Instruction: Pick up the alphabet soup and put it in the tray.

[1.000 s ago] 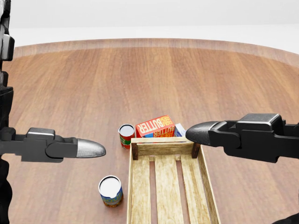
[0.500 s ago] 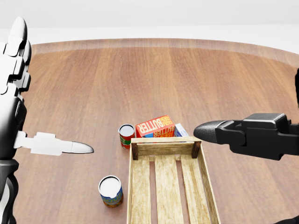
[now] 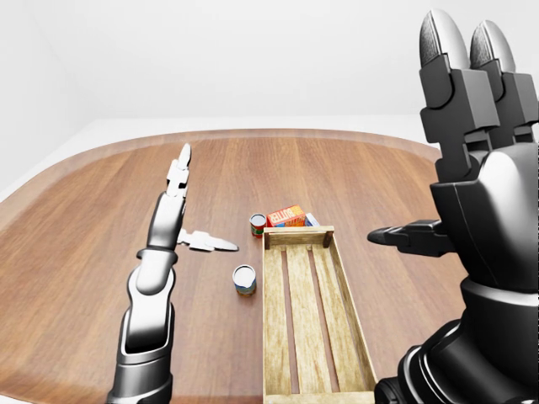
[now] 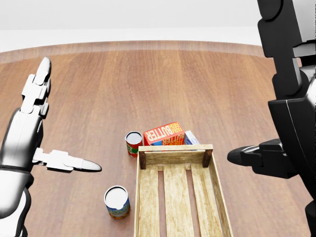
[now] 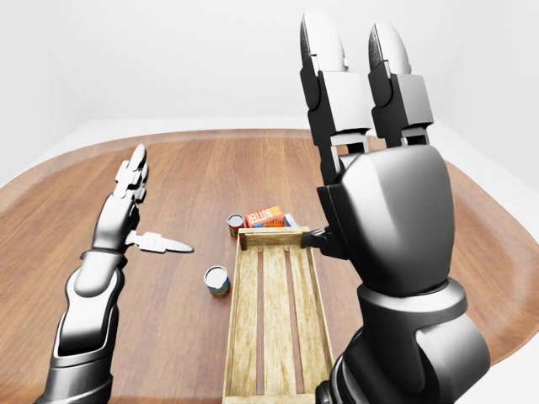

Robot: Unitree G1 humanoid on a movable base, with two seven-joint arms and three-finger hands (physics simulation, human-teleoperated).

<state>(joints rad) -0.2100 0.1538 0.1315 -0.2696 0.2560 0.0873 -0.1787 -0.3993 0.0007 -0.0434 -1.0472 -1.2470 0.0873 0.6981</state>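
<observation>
On the worktop, head view: the wooden worktop [image 4: 163, 79] carries a slatted wooden tray [image 4: 180, 190] reaching to the bottom edge, holding nothing.
Alphabet soup, head view: which can it is I cannot say for sure; the red-labelled can [image 4: 133, 143] stands upright just beside the tray's top-left corner, and its label is too small to read.
Second can, head view: a can with a blue and orange label [image 4: 117, 201] stands upright left of the tray, near the bottom edge, apart from the red one.
Butter box, head view: the red butter box [image 4: 164, 134] lies along the tray's top rail, with a blue-and-white carton [image 4: 190, 138] tucked at its right end.
Left hand, head view: the left hand [image 4: 34, 128] hovers at the left edge, fingers spread, two pointing up and the thumb sticking out toward the cans, gripping nothing.
Right hand, left-eye view: the right hand [image 3: 480, 160] is raised close to the camera, two fingers straight up, thumb pointing left over the worktop, holding nothing.
Right hand, right-eye view: it looms over the tray's right side and hides part of the top rail.
</observation>
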